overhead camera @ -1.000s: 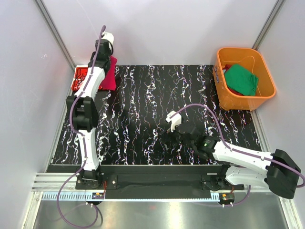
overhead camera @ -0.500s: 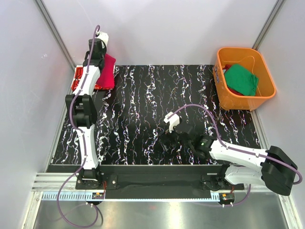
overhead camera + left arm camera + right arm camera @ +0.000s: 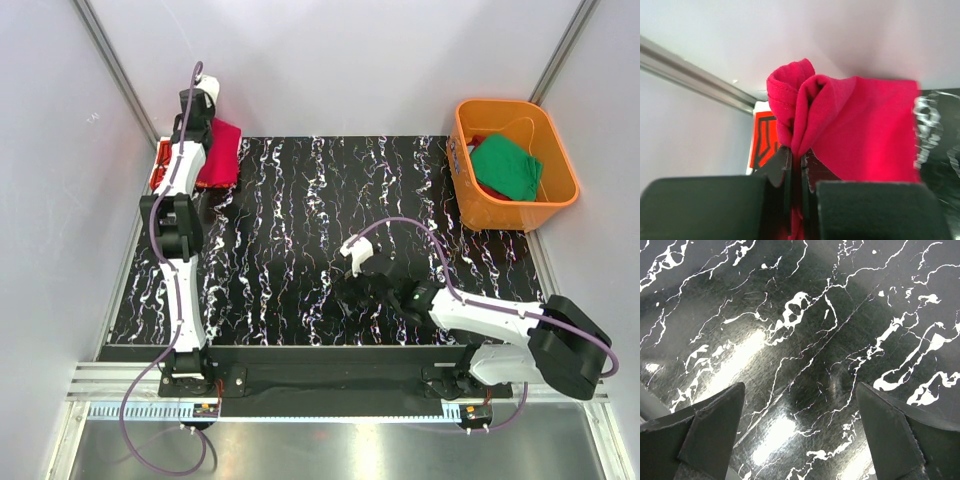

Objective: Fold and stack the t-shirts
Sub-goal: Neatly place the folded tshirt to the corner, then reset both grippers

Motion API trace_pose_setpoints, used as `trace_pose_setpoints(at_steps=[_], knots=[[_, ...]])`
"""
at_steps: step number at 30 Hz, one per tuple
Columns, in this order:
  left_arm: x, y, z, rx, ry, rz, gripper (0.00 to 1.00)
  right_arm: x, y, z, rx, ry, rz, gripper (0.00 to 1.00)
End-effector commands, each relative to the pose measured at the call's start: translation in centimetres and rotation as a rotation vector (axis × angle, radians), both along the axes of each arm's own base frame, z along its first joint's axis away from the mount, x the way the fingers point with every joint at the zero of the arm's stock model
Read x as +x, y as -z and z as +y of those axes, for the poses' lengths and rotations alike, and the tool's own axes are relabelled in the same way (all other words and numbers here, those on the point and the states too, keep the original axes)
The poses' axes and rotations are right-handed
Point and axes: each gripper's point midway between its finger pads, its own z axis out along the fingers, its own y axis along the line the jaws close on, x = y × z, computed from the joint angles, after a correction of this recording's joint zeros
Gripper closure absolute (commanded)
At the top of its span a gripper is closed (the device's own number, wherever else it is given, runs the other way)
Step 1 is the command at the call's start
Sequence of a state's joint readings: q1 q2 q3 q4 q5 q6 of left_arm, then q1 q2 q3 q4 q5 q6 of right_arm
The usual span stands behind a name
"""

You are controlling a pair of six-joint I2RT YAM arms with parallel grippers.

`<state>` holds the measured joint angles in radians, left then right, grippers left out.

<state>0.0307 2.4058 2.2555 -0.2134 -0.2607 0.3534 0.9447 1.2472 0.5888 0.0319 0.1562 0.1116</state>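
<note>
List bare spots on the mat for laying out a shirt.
Widest: middle of the mat, between the crimson t-shirt far left and the orange tub far right. Also near-left strip by the left arm. Crowded: far-left corner, crimson t-shirt by the printed t-shirt; near right, under the right arm.

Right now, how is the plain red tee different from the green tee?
The red tee is at the far left corner of the table; the green tee lies in the orange tub on the far right. The left gripper pinches a bunched fold of the red tee; no gripper touches the green tee. Both are plain cloth tees.
</note>
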Motion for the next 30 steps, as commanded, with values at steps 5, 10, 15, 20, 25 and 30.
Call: trace_pose_setpoints(at_steps=[5, 10, 15, 20, 25, 30], knots=[[2.3, -2.8, 6.8, 0.199, -0.194, -0.2, 0.63, 1.6, -2.0, 2.1, 0.057, -0.013, -0.017, 0.0], [0.5, -8.5, 10.2, 0.204, -0.449, -0.389, 0.19, 1.8, -3.0, 2.0, 0.066, -0.002, -0.031, 0.0], [-0.1, -15.6, 0.7, 0.064, -0.222, -0.462, 0.18, 1.4, -3.8, 2.3, 0.145, 0.046, 0.008, 0.0], [-3.5, -14.8, -12.7, -0.158, 0.072, -0.327, 0.15, 1.2, -5.3, 0.8, 0.23, 0.156, 0.022, 0.0], [-12.6, -15.2, -24.1, -0.499, 0.326, -0.2, 0.01, 0.1, -6.6, -0.8, 0.462, 0.319, 0.097, 0.0], [-24.9, -8.3, -31.4, -0.634, 0.477, 0.004, 0.01, -2.0, -6.3, -4.2, 0.764, 0.475, 0.175, 0.0]])
